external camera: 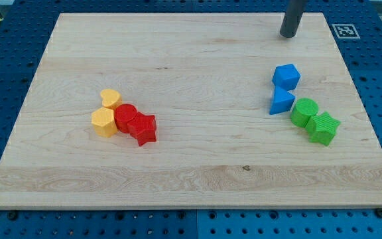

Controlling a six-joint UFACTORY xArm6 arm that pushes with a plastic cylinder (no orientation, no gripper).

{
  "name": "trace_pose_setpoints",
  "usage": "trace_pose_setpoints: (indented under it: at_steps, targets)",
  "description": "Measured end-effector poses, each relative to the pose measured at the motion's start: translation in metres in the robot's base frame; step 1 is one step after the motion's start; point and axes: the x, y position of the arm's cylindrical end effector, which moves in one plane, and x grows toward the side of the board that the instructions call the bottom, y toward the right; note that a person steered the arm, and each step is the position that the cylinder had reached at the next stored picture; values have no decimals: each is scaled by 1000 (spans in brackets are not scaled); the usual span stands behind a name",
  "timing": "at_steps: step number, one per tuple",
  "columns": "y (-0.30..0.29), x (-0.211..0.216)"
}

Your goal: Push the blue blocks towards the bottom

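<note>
Two blue blocks sit on the view's right side of the wooden board: a blue cube-like block (pixel 286 76) and just below it a blue triangular block (pixel 281 101), touching it. My tip (pixel 288 35) is near the view's top right, above the blue cube-like block with a clear gap between them.
A green cylinder (pixel 304 111) and a green star (pixel 323 127) lie right of and below the blue triangular block. At the view's left are a yellow heart (pixel 111 98), a yellow hexagon (pixel 103 123), a red cylinder (pixel 125 117) and a red star (pixel 142 129). The board's edge (pixel 191 206) runs along the view's bottom.
</note>
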Motion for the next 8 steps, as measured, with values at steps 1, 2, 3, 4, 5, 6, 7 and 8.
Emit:
trace_pose_setpoints:
  at_steps: [1, 2, 3, 4, 5, 6, 7, 8]
  targets:
    - [-5, 10]
    - [0, 38]
    - [12, 77]
    - [17, 86]
    - [28, 82]
    - [35, 82]
    - [27, 80]
    - [10, 80]
